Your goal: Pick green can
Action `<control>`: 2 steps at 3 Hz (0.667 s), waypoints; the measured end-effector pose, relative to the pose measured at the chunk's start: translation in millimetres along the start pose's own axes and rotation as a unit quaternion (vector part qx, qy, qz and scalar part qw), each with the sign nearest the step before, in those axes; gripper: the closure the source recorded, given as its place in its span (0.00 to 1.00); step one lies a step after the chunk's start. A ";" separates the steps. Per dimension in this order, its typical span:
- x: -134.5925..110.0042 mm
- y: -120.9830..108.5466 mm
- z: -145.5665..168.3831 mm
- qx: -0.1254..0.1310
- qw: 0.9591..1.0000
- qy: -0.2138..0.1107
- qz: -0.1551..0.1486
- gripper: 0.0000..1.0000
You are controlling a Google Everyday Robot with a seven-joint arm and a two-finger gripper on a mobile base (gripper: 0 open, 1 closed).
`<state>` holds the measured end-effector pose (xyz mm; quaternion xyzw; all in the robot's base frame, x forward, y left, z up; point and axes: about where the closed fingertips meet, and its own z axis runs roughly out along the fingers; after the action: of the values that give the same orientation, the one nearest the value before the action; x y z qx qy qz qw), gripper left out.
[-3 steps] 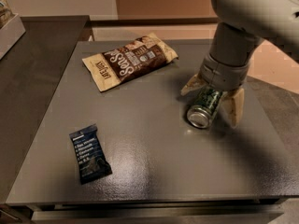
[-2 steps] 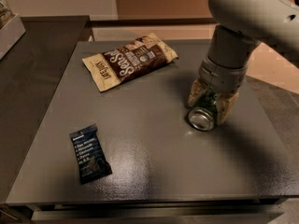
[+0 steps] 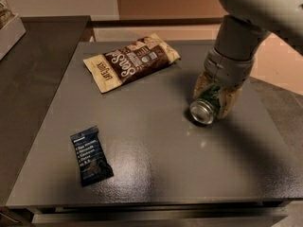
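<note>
**Step in hand: grasp, then lift.**
- Nearest item, bar wrapper (image 3: 90, 156), lies front-left on surface (image 3: 156, 178). It is well apart from the work, no obstruction.
- Green can (image 3: 202, 111) lies on its side at mid-right of surface. 1 silver end faces the camera; body points away under the wrist.
- Hand (image 3: 214, 100) is down over it, 2 fingers (image 3: 230, 102) closed against opp. sides of the can body, so it grips the can. Can appears to rest on surface, not yet raised.
- Judgement: grip looks set toward the far part of the can, so near end may droop on lift.
- Rec.: keep clamp firm but not crushing. Raise straight up, slow at first, and confirm can comes w/ hand. No sideways drag, as the round body will roll.
- Arm (image 3: 236, 46) rises behind, toward upper right.

**Materials, near to far.**
- Wrapper: dark blue glossy film, flat rectangle, crimped ends, pale print.
- Surface: dark grey, flat, fine speckle, slight sheen. Prob. low friction.
- Can: thin metal cylinder, dark green w/ pale markings, shiny rim. Smooth and curved; likely dents easily.
- Finger pads: pale tan, look slightly soft.
- Snack bag (image 3: 132, 61): far-left, brown and cream crinkled film, flat pouch, well apart from can.
</note>
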<state>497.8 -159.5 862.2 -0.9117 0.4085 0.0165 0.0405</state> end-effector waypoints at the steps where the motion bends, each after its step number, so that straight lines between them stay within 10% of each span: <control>1: 3.6 -11.6 -30.3 0.029 0.999 -0.007 0.031 1.00; 2: 4.8 -27.0 -66.9 0.064 0.997 -0.015 0.048 1.00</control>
<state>520.9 -151.0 930.1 -0.8864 0.4512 0.0057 0.1038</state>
